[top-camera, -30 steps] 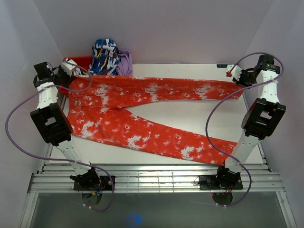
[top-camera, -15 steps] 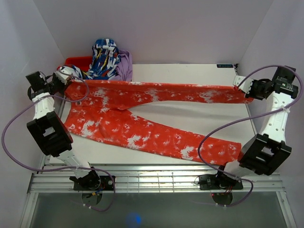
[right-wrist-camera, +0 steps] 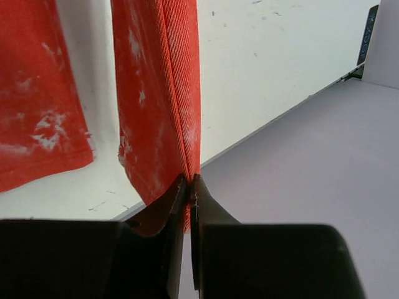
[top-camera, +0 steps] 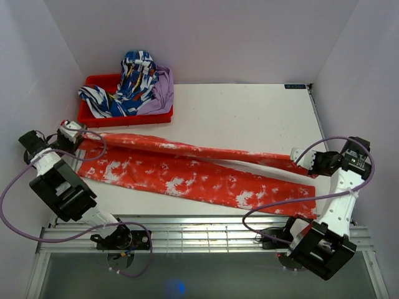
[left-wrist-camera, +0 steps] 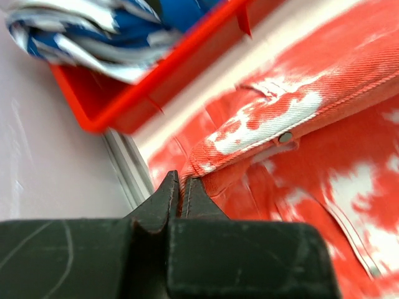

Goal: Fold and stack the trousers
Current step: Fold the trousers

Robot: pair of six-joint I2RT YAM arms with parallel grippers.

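The trousers [top-camera: 199, 177] lay stretched across the near half of the table [top-camera: 249, 118]. One leg was pulled into a narrow band between the two grippers, and the other lay flat just nearer. The left gripper [top-camera: 70, 134] had its jaws pinched tight on the waistband corner. The right gripper [top-camera: 299, 156] was clamped on that leg's hem. A red bin [top-camera: 93, 118] of clothes sat at the far left.

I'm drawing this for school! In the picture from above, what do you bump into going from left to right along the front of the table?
left gripper → trousers → right gripper. The red bin sits farther back, above the left end of the trousers, so I skip it.
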